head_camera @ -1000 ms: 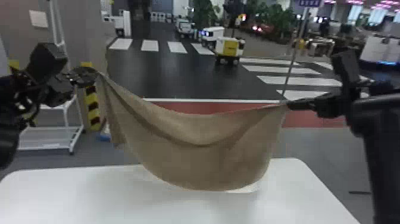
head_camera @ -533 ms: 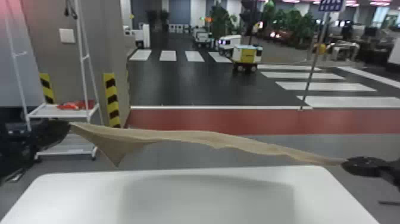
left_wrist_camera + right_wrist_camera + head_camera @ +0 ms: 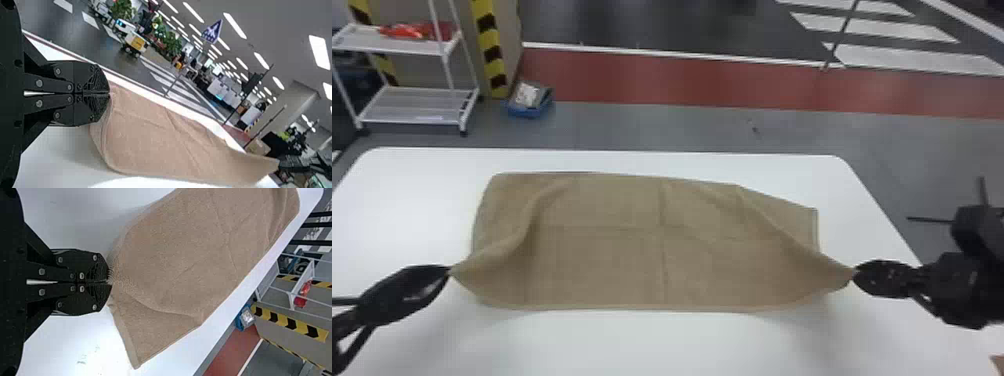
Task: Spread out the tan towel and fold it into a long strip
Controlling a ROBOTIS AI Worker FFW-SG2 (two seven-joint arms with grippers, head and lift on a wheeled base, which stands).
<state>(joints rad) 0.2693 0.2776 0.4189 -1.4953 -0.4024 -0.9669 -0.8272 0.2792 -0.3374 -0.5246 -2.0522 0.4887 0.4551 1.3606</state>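
Behind the big white table, a red stripe runs across the gray floor, and a white rack stands at the upper left of the frame. A blue box sits on the floor near it. The tan towel is spread wide over the table, in the middle of the frame, with some bumps and creases. At the lower left, the left gripper pinches one end tight. At the right, the right gripper pinches the other end, its fingers squeezed together on the cloth.
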